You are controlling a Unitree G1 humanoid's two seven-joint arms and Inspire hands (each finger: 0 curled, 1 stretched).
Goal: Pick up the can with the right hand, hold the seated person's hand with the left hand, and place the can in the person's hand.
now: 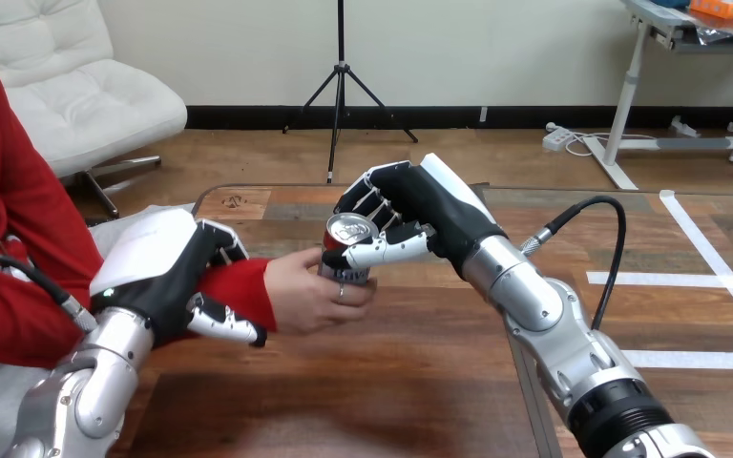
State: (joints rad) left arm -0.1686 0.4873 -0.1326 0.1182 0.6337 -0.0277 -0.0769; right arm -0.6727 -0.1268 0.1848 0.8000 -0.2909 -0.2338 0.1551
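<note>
A silver-topped drink can [347,232] stands upright in the middle of the view, just above the wooden table [410,382]. My right hand [410,212] is shut on the can, fingers behind it and thumb across its front. The person's hand [313,292] reaches in from the left and cups the can's lower part from below. My left hand [167,272] is shut on the person's forearm in its red sleeve, fingers over the top and thumb underneath.
The table's far edge [277,188] runs just behind the hands. The person sits at the left side, close to my left arm [86,382].
</note>
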